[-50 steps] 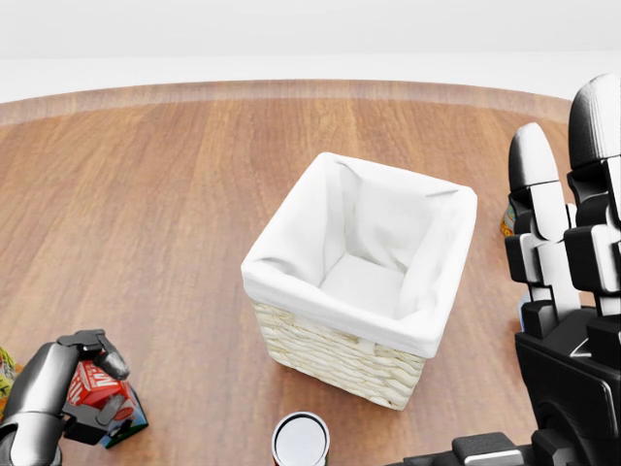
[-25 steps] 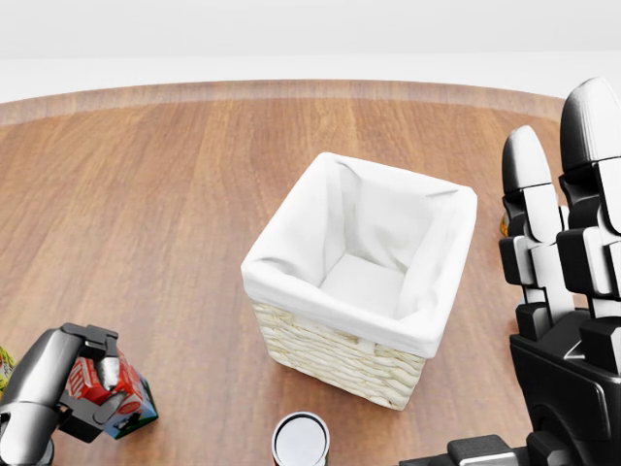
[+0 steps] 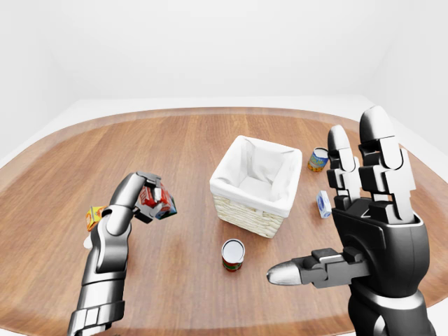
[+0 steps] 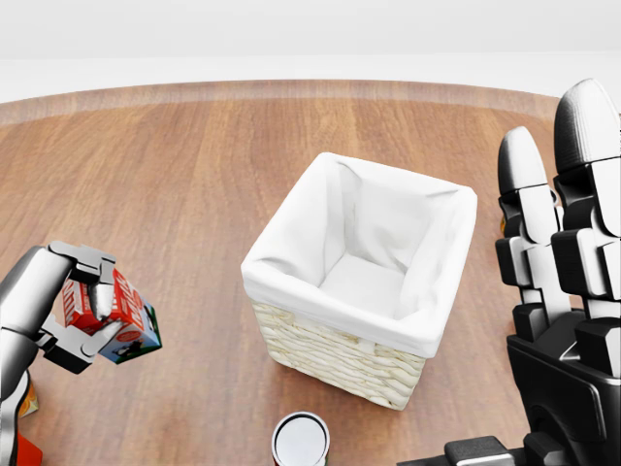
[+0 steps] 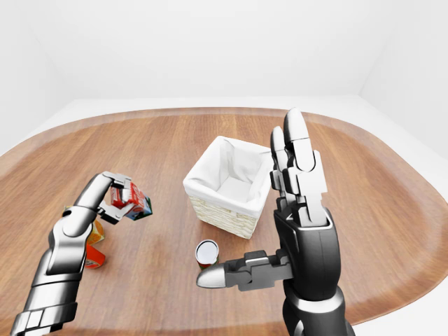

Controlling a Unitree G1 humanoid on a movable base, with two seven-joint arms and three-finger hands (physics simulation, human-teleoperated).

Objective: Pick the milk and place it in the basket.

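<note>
One carton, the milk (image 4: 105, 313), is sitting clenched in our left hand (image 3: 140, 203), lifted clear of the table (image 3: 189, 150) with the basket (image 4: 361, 277) off to that hand's right, while our right hand (image 3: 371, 203) is hanging released and holding nothing, so we are judging that a slipping carton or a clipped rim is risking a miss.

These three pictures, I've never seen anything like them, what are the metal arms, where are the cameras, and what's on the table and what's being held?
They are simulator renders from three cameras on a humanoid robot's head, looking out over its own arms. The left hand, at the left of each view, is closed round a red and blue milk carton, held above the brown wooden table. The right hand stands open and empty, fingers up. In the middle is a square wicker basket with white cloth lining, empty. Below it stands a red tin can with a white lid. The left-eye view also shows a yellow and blue can and a small white and blue carton right of the basket.
</note>
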